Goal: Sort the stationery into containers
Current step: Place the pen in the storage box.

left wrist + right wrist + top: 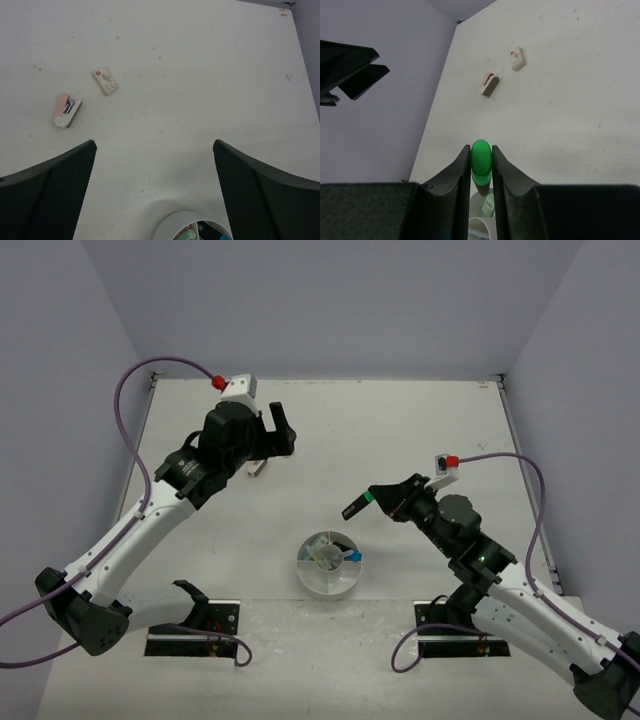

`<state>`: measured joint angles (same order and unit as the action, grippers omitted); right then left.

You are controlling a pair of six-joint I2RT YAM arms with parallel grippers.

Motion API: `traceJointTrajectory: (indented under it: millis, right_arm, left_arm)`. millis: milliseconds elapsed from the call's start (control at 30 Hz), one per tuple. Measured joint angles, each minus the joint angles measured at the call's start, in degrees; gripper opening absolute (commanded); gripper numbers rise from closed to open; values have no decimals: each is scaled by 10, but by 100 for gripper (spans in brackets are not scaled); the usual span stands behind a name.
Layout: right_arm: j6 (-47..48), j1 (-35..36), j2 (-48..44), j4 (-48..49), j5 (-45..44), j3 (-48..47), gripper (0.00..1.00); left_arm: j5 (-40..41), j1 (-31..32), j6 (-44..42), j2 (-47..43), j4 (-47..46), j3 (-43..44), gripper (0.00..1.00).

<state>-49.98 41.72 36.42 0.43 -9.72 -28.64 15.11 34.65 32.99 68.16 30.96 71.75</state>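
— What colours do you see?
— My left fingers (47,197) are black with a fine mesh pattern. My right fingers (451,192) are plain black, and the highlighter (481,160) between them has a bright green end and a dark body.
— And the bench (200,90)?
— Off-white, faintly speckled. The stapler (66,110) is pink, white and grey. The eraser (105,80) is cream with a red mark. The dish (328,582) is white, with pale green and blue inside.
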Motion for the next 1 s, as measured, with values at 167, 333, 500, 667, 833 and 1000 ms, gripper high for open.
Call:
traceJointTrajectory:
  millis: [167,333,500,667,833,1000]
  right_arm:
    - [0,32,21,5,-10,10,0]
    - [5,63,17,-1,-29,14,0]
    - [12,82,16,1,-40,27,0]
    - [15,91,38,0,-49,44,0]
    - [20,99,57,5,-57,48,0]
    - [34,124,81,9,-59,48,3]
  left_arm:
    - [-4,0,-1,0,6,0,100]
    - [-13,0,-9,0,14,0,100]
    - [-31,0,-11,0,13,0,100]
    - [-34,0,-11,0,13,0,100]
    - [-40,0,-11,0,13,0,100]
    - [-43,0,-11,-1,11,-5,100]
